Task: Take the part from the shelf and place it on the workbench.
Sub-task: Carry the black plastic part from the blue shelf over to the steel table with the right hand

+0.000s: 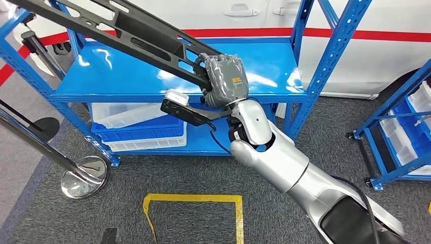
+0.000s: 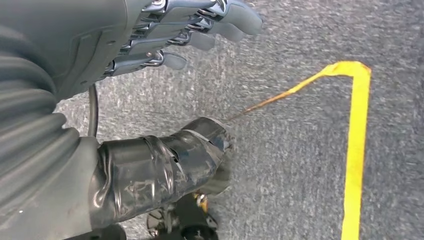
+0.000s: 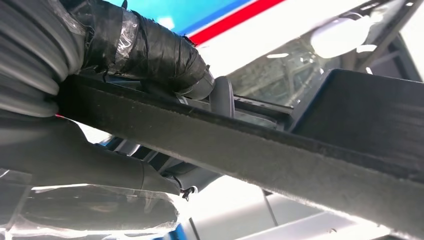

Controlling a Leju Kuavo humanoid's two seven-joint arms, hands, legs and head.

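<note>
The part (image 1: 127, 35) is a long black perforated bar, lifted at a slant above the top board of the blue shelf (image 1: 152, 76). My right hand (image 1: 223, 81) grips its lower end, fingers wrapped round the bar. Up close in the right wrist view the dark bar (image 3: 260, 150) runs across my thumb (image 3: 150, 50) and fingers. My left hand (image 2: 165, 45) hangs over the grey carpet with its fingers apart and nothing in them.
White and blue bins (image 1: 140, 124) lie on the shelf's lower board. A chrome post base (image 1: 84, 175) stands on the floor at left. Yellow tape (image 1: 193, 201) marks a square on the carpet. Another blue rack (image 1: 401, 137) stands at right.
</note>
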